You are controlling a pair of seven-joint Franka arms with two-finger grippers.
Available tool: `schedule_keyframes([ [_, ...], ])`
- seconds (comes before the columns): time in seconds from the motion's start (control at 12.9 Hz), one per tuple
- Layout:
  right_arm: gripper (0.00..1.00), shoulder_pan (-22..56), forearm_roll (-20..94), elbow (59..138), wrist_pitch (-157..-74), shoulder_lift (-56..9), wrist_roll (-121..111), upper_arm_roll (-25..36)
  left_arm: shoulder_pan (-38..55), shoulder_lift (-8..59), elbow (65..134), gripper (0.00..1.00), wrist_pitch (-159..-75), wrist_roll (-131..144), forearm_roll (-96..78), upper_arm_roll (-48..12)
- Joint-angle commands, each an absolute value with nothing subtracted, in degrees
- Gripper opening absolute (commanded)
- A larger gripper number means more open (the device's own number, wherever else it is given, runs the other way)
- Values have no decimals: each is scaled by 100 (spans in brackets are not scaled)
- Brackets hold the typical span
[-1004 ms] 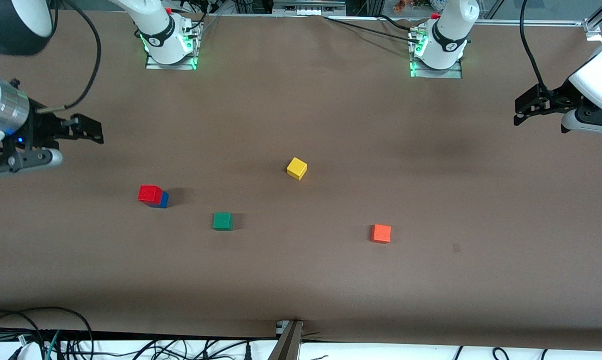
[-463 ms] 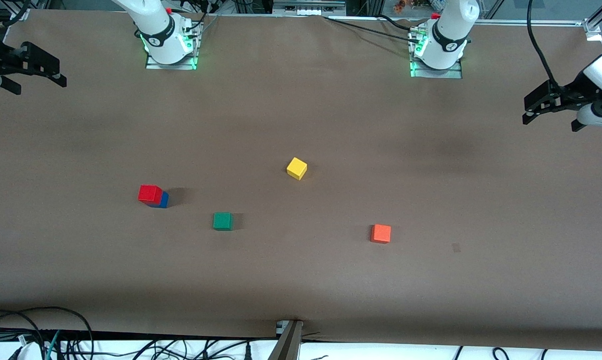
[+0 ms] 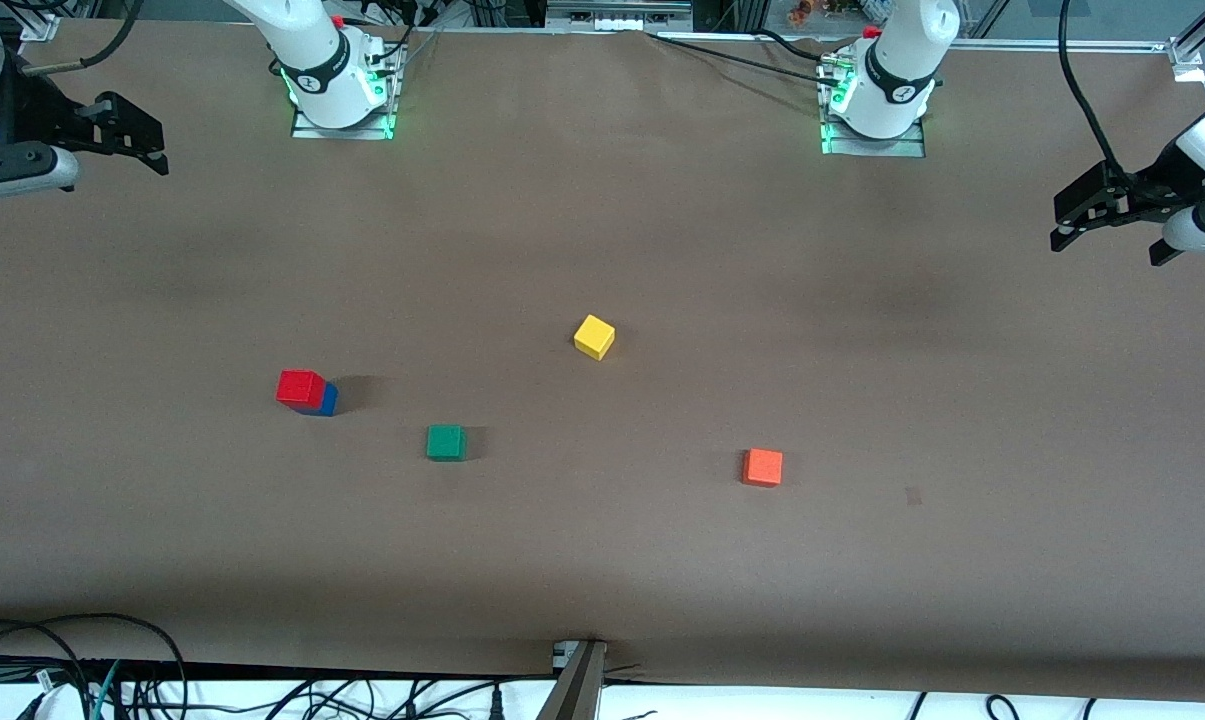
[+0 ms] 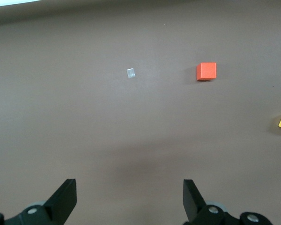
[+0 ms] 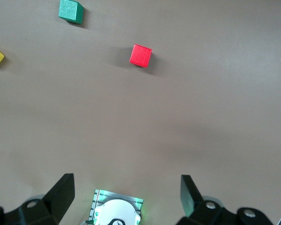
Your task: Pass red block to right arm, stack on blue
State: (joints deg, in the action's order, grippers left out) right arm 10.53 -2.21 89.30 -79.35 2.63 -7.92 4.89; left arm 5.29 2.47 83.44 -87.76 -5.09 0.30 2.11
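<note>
The red block (image 3: 300,386) sits on top of the blue block (image 3: 326,401), toward the right arm's end of the table. In the right wrist view the red block (image 5: 141,56) hides the blue one. My right gripper (image 3: 132,135) is open and empty, raised over the table's corner by the right arm's base, well away from the stack; its fingers (image 5: 61,193) stand wide apart. My left gripper (image 3: 1082,213) is open and empty, raised over the left arm's end of the table; its fingers (image 4: 65,199) are wide apart.
A green cube (image 3: 446,442) lies beside the stack, nearer the front camera. A yellow cube (image 3: 594,336) sits mid-table. An orange cube (image 3: 762,467) lies toward the left arm's end. The arm bases (image 3: 334,85) stand along the top edge.
My right gripper has risen away from the stack toward its base corner of the table. My left gripper drifted slightly outward. The blocks have not moved.
</note>
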Motion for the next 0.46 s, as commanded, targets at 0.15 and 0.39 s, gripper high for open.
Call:
schedule_keyframes([
  [0.15, 100, 1037, -290, 8675, -7910, 88, -826, 431, 527, 325, 8174, 100, -8631, -519, 185, 220],
  [0.39, 100, 1028, -281, 8675, -7884, 88, -826, 431, 527, 316, 8183, 100, -8579, -501, 176, 220],
])
